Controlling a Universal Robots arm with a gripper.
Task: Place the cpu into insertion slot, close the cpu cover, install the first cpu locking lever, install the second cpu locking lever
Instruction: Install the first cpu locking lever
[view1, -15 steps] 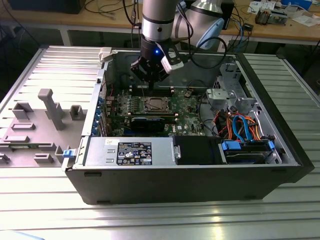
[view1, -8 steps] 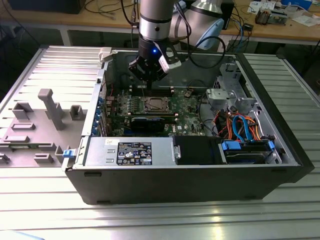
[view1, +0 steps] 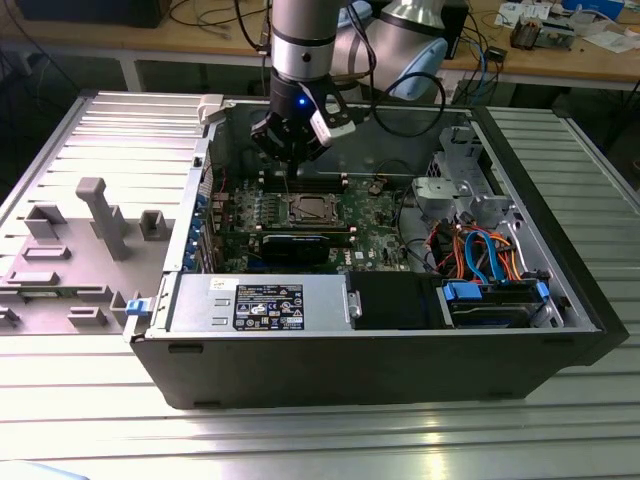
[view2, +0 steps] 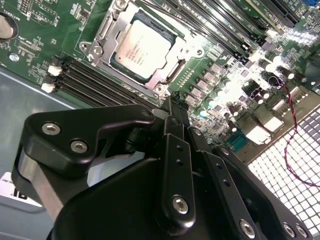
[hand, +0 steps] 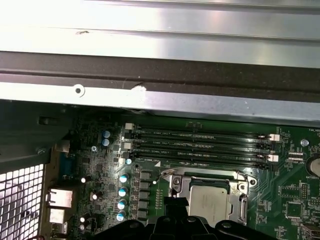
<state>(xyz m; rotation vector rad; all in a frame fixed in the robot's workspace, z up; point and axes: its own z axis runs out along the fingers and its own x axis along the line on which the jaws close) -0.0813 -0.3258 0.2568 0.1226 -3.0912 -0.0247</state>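
The cpu (view2: 141, 45) lies flat in the insertion slot (view1: 308, 209) on the green board, its silver top showing. The cpu cover (view2: 165, 75) lies down around it as a silvery frame. My gripper (view2: 171, 103) hangs just above the board at one edge of the slot, its black fingers pressed together with nothing between them. In the exterior view the gripper (view1: 292, 170) is over the far side of the slot. In the first wrist view a thin wire lever (hand: 165, 173) stands off a corner of the frame, close to the gripper (hand: 175, 202) beside the cpu (hand: 210, 202).
Long black memory slots (hand: 200, 142) run beside the socket. The case's metal wall (view1: 340, 140) stands close behind the gripper. A drive cage (view1: 462, 175) and coloured cables (view1: 485, 255) fill the exterior view's right. A grey power supply (view1: 265, 303) sits at the front.
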